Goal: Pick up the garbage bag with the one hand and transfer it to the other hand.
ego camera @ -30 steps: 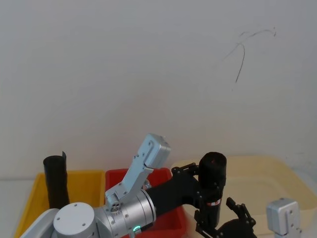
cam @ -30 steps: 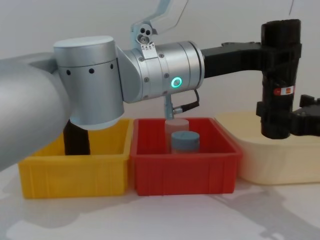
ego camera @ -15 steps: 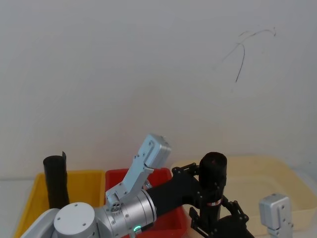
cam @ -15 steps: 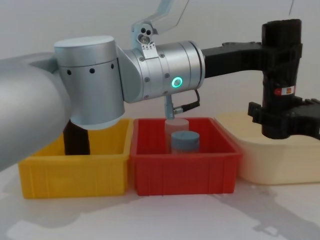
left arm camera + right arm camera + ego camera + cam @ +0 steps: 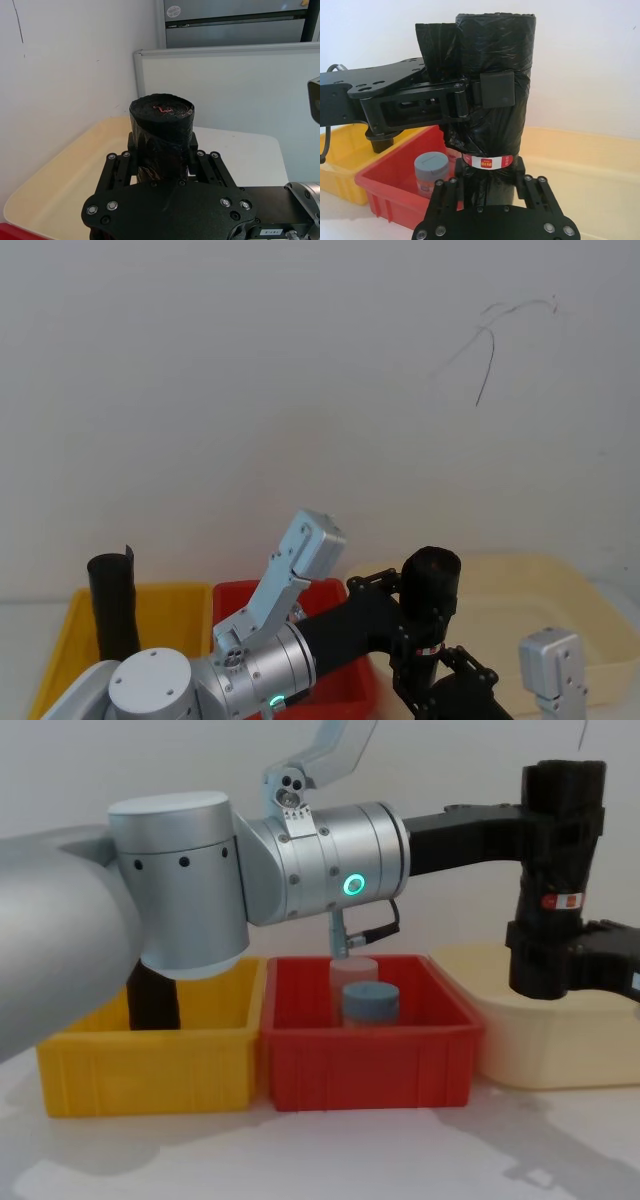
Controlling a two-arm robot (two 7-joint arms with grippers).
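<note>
I read the garbage bag (image 5: 562, 840) as glossy black, its label (image 5: 487, 162) a red-and-white band (lettering too small for me). There's a yellow bin (image 5: 140, 1075), red bin (image 5: 365, 1070), cream tub (image 5: 560, 1050); jar lid (image 5: 370, 993) grey-blue, I think; green ring light (image 5: 352, 885) on silver arm (image 5: 300, 870).

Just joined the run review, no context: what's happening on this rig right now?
Mid-handover. The left gripper, on the silver arm with the green ring light, has its jaws shut on the upper part of the tall black roll of plastic garbage bags, holding it upright in the air above the left part of the shallow beige tray. The right gripper is at the roll's lower end, below the red-and-white label; whether it grips yet cannot be told.
</note>
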